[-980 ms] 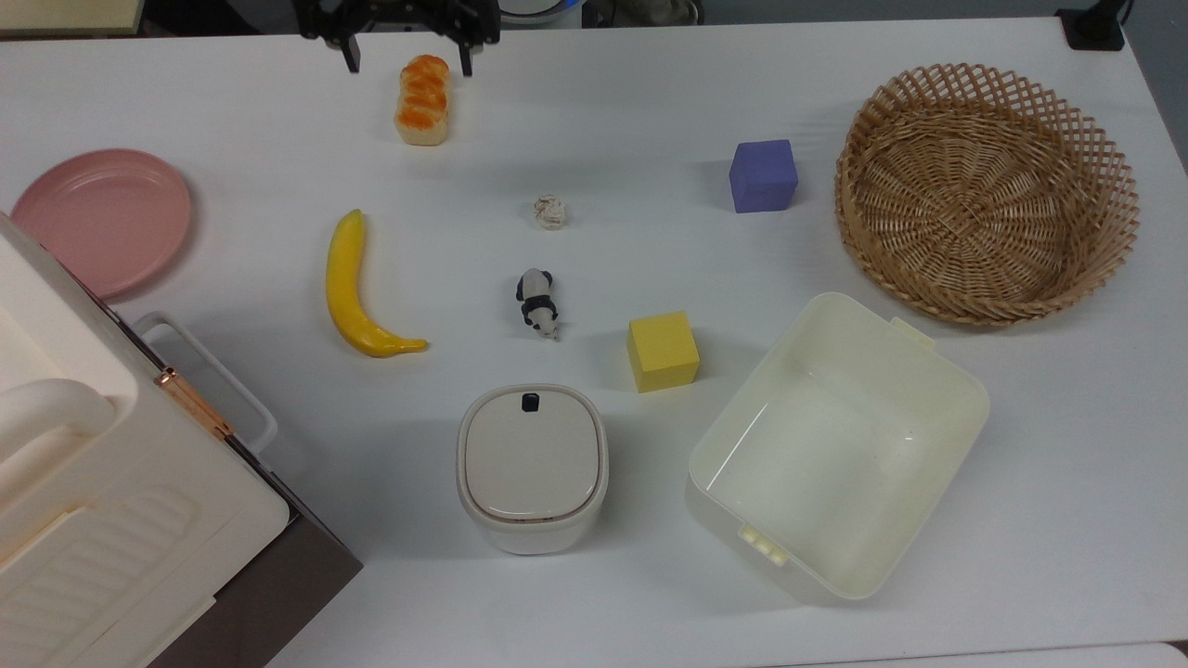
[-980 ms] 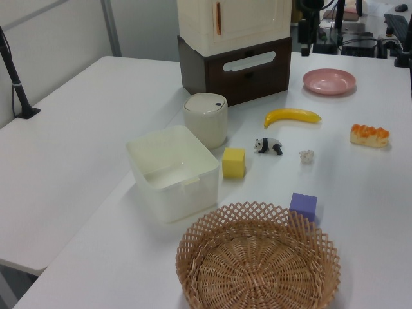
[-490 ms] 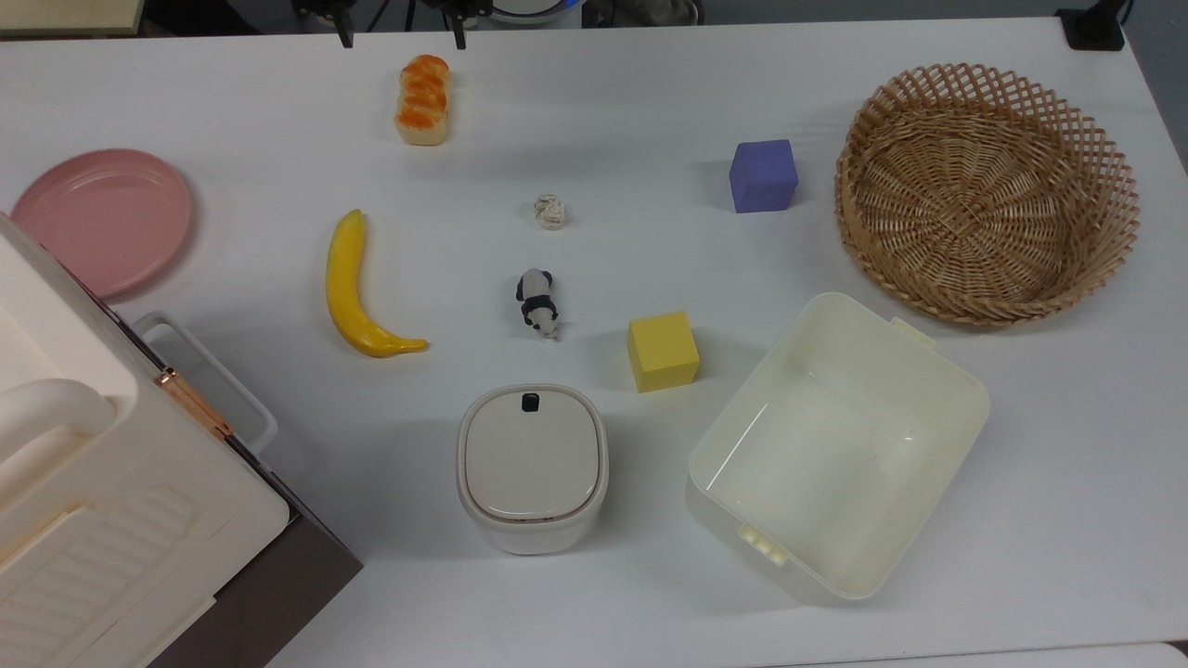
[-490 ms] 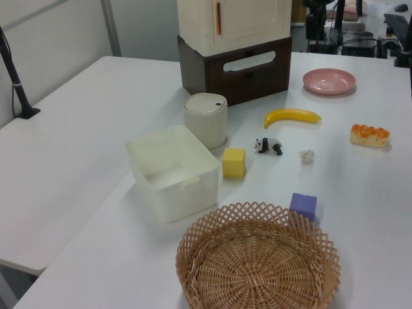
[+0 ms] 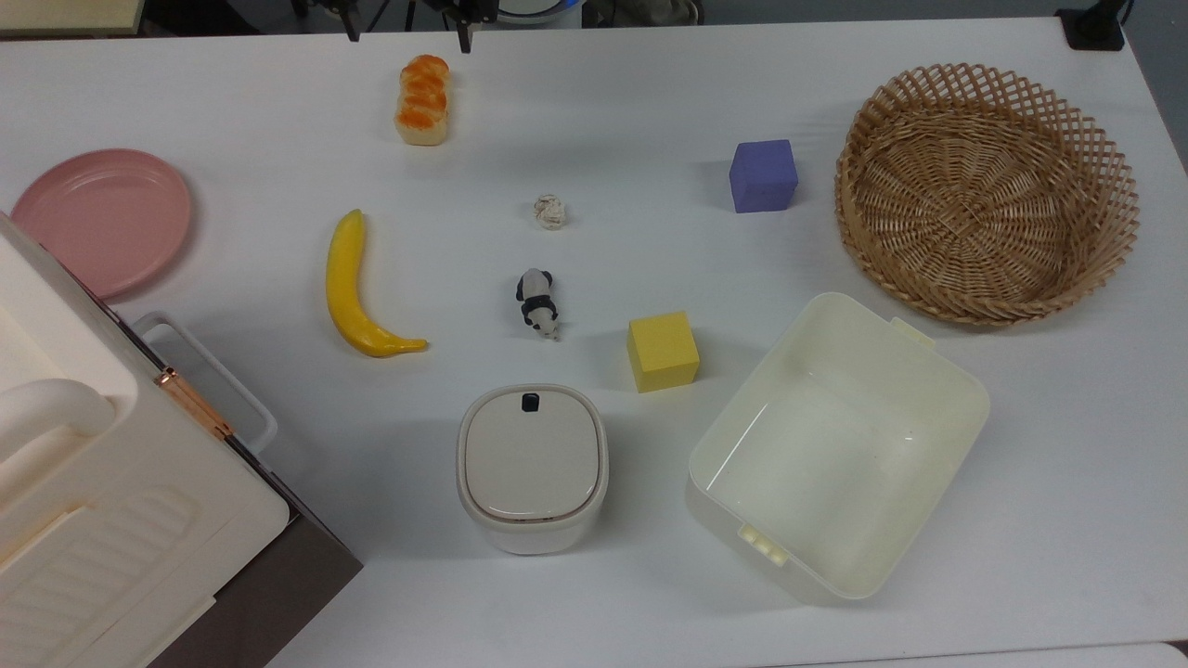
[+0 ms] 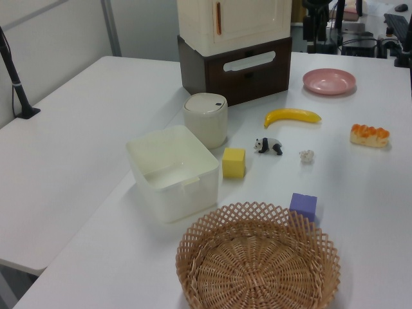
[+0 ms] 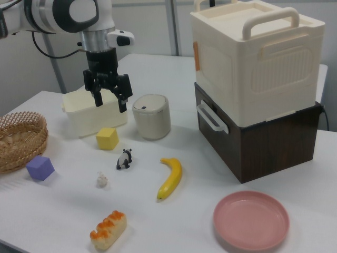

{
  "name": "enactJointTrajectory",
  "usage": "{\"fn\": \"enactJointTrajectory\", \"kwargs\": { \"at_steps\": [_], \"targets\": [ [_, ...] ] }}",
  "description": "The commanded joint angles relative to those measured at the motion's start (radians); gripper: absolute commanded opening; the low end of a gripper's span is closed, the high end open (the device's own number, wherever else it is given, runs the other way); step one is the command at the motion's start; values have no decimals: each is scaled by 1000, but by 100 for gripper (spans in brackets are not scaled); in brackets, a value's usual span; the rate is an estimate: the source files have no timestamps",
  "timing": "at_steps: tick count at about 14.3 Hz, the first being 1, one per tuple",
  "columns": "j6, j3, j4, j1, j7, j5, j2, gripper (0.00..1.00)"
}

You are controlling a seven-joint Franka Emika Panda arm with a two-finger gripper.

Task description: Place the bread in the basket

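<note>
White tabletop is spreading wide under my claw, which I am holding high with its fingers apart and nothing between them, leaving room to drop onto the bread. That little loaf, cream-sided with a glossy orange ridged top, is lying just below the claw in the top view, while the woven wicker basket is sitting well apart from both.

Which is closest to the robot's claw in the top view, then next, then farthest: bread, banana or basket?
1. The bread, just below the gripper at the top view's top edge.
2. The banana, lower, toward the top view's left.
3. The basket, far at the top view's right.
</note>
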Motion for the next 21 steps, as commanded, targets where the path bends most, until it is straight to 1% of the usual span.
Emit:
{"fn": "enactJointTrajectory", "kwargs": {
  "at_steps": [1,2,3,6,8,9,10,12,14,15,19,21],
  "targets": [
    [123,0,-204,-1,9,7,-155,100],
    [169,2,-270,-3,7,7,-210,100],
    [177,6,-330,-6,7,7,-265,100],
    [180,43,-444,-29,3,9,-365,100],
    [179,43,-520,-29,-29,9,-437,100],
    [174,43,-574,-29,-58,9,-489,100],
    [172,43,-615,-30,-62,9,-512,100],
    [179,43,-628,-40,-69,9,-509,100],
    [180,39,-668,-53,-164,7,-506,100],
    [201,34,-704,-53,-181,3,-505,100],
    [358,33,-843,-58,-180,-14,-500,100],
    [422,31,-904,-61,-181,-22,-477,100]
  ]
}}
